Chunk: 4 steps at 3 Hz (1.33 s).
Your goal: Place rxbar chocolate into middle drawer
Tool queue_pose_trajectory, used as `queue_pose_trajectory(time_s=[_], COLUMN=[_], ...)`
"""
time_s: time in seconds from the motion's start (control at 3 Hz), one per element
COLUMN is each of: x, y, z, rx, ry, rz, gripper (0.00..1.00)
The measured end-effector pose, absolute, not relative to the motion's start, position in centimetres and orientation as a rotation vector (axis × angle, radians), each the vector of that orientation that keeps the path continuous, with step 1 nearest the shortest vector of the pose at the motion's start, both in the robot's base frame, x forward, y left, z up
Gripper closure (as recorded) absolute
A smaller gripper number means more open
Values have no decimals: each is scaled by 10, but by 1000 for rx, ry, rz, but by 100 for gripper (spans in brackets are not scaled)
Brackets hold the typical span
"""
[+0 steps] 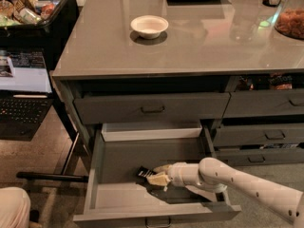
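Observation:
The middle drawer [124, 197] is pulled wide open below the counter, with tall grey sides and a plain grey floor. My gripper [156, 175] reaches into it from the right on a white arm and sits low over the floor near the drawer's middle. It is opening at the rxbar chocolate [144, 173], a small black bar with white lettering that sticks out to the left of my fingers. The bar is at or just above the drawer floor; I cannot tell if it touches. A dark shadow lies under my arm.
A white bowl [149, 25] stands on the grey counter. The shallower top drawer front [152, 107] is shut above. Narrower drawers [266, 137] are at the right. A black bin of snacks [28, 6] and a laptop [21, 110] are at the left, and a jar [290, 23] at the far right.

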<state>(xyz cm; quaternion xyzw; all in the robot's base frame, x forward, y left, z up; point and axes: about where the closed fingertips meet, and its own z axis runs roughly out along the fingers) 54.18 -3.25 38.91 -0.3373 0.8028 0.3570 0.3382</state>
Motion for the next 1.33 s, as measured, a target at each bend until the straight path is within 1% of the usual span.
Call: queue_pose_trajectory(time_s=[0.67, 1.0, 1.33], x=[547, 547, 547], y=[-25, -25, -25], z=[377, 377, 377], rx=[-864, -864, -864], ry=[2084, 2084, 2084], rz=[914, 914, 914], gripper=[12, 0, 0])
